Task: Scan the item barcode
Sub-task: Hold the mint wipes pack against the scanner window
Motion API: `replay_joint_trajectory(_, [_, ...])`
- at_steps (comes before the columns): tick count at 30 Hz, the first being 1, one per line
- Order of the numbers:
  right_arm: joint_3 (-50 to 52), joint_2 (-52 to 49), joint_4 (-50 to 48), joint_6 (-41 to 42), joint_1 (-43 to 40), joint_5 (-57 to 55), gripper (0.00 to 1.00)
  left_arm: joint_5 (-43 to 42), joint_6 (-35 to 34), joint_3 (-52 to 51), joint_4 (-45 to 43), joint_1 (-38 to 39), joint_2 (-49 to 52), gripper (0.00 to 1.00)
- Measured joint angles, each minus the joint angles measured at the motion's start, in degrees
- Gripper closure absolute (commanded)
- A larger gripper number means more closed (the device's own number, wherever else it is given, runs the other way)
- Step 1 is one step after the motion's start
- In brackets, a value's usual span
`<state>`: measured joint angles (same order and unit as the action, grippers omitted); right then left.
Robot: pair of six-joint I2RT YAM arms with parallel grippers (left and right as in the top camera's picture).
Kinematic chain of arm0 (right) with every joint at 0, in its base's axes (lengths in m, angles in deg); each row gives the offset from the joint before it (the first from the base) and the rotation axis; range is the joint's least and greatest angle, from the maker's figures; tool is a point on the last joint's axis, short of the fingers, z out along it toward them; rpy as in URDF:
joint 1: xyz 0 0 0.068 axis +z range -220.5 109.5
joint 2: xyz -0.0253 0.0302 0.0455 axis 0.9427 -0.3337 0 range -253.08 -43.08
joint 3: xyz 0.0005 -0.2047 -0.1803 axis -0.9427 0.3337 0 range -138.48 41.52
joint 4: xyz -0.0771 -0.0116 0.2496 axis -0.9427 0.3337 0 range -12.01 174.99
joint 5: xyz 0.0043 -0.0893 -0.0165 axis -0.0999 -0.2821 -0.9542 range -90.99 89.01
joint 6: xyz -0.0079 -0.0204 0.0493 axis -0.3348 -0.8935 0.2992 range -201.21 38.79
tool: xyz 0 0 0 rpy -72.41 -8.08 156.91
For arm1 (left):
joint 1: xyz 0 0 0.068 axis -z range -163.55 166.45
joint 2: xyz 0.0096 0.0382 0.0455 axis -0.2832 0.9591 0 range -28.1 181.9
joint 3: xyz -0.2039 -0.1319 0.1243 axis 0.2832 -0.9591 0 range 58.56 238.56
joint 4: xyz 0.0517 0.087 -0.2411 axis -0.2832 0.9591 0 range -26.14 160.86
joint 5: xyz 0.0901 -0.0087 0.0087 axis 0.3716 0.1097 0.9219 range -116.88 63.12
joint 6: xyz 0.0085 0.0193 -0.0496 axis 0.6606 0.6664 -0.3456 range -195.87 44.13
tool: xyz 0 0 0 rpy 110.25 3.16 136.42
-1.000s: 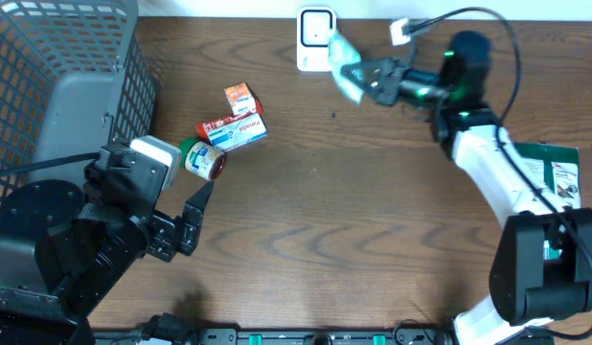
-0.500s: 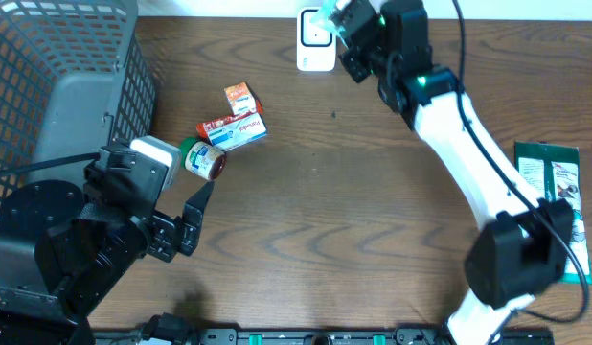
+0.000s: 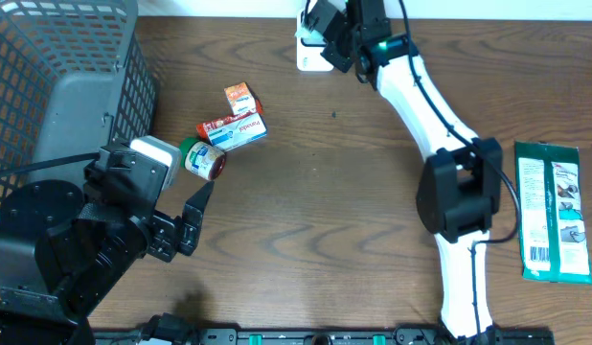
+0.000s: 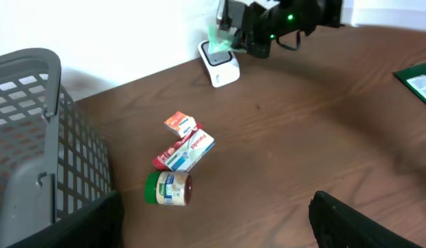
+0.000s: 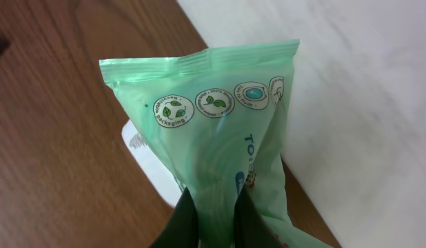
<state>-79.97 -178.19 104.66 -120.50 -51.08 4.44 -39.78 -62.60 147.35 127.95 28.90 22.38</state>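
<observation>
Now, far left of the overhead frame, the grey mesh basket (image 3: 66,86) isn't moving. The L gripper (image 4: 216,200) at lower left is idling w/ jaws spread wide and nothing between them, same as a sec ago. Just right of it, the green-lidded small jar (image 3: 202,159), red-and-white box (image 3: 234,129) and small orange carton (image 3: 241,97) are lying clustered, untouched.

Top centre is where things are changing. The R gripper (image 3: 325,24) was just right of the white barcode scanner (image 3: 313,57) a sec ago and is now reaching over it. Its jaws are pinching tight on the pale green plastic packet (image 5: 220,138) near one end. The wrist cam is showing the pkt hanging directly over the scanner's white body.

So the item is arriving at the read zone and the scan step is prob. underway. Can't tell whether the barcode side is facing the window.

Far right, a dark green flat pack (image 3: 555,211) is lying by the frame edge.
</observation>
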Motion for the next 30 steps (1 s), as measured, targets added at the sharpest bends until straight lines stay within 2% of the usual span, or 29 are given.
replay_joint_trajectory(11, [-1.4, -5.1, -4.4, -2.2, -1.0, 4.0, 0.99, 0.0, 0.0, 0.0, 0.0, 0.0, 0.0, 0.14])
replay_joint_trajectory(30, [-1.4, -5.3, -1.4, -9.1, -1.2, 0.2, 0.99, 0.0, 0.0, 0.0, 0.0, 0.0, 0.0, 0.14])
